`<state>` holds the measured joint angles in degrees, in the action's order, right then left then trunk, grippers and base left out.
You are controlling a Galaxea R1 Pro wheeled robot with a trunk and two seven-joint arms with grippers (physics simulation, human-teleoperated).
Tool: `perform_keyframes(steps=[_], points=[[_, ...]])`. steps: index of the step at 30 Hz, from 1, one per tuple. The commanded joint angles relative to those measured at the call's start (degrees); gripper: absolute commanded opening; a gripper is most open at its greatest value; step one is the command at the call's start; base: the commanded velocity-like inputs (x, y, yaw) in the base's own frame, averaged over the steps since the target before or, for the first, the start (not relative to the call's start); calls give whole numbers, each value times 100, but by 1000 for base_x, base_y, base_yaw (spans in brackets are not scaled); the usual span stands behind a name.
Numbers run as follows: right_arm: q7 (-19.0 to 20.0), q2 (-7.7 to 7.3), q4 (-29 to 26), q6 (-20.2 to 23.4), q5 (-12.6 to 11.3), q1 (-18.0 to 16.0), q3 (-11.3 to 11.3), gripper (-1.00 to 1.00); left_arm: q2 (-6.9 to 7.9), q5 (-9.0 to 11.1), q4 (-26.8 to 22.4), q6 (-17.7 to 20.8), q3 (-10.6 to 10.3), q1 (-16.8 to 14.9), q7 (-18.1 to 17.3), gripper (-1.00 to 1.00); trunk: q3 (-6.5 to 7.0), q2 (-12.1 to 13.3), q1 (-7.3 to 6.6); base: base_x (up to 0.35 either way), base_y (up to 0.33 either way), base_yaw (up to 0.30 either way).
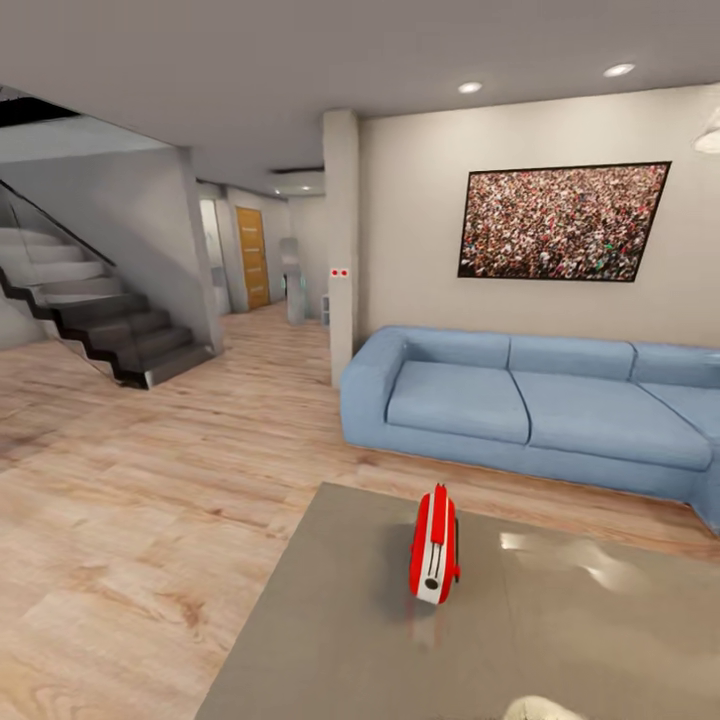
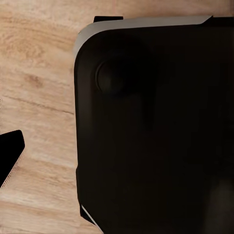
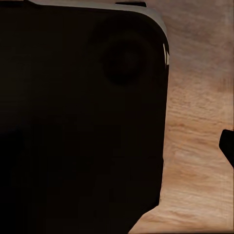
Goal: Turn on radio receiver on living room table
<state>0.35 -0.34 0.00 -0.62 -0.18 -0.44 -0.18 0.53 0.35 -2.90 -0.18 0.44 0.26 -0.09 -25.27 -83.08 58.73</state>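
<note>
1. Both wrist cameras look down past a big dark rounded panel, probably part of the robot's own body, at the wood floor (image 2: pixel 39 97). This suggests the arms hang tucked low at the sides while the robot drives. Neither gripper can be made out, so I cannot tell whether they are released or clenched.
2. Just ahead lies the table (image 1: pixel 330 640), its glossy grey top reaching the head view's lower edge, so the robot seems close enough to begin reaching.
3. The radio (image 1: pixel 435 546) stands upright near the table's far left corner, narrow end toward the camera. Its face is turned aside, so the dial is hidden and an arm would likely have to come in from the side.
4. Beyond the table sits the blue sofa (image 1: pixel 530 410) against the wall, under a framed crowd picture (image 1: pixel 562 222).
5. Farthest off, a staircase (image 1: pixel 100 320) and a hallway with a wooden door (image 1: pixel 254 256).
</note>
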Motion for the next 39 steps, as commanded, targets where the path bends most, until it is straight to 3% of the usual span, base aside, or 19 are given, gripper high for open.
perform_keyframes(steps=[1, 9, 18, 32, 39], points=[[0, 0, 0, 0, 0, 0, 0, 100, 0, 0, 0, 0, 0, 0, 0, 100, -3, 0, 0, 0, 0, -282], [1, -1, 0, -17, 8, 0, 0, 100, 0, 0, 0, 0, 0, 0, 0, 100, -32, 0, 0, 0, 0, -246], [-65, 24, 0, -34, 9, 0, 1, 100, 5, 0, 0, 0, 0, 0, 0, 100, -38, 0, 0, 11, 5, -35], [-68, 26, 0, -35, 9, 0, 9, 100, 44, 1, -5, 0, 1, 0, -9, 100, -38, 0, 0, 261, 145, -1], [-9, -4, 0, -77, 18, 0, 31, 100, 34, 0, -9, 0, 0, 0, -9, 100, -65, 0, 0, 54, 20, -47]])
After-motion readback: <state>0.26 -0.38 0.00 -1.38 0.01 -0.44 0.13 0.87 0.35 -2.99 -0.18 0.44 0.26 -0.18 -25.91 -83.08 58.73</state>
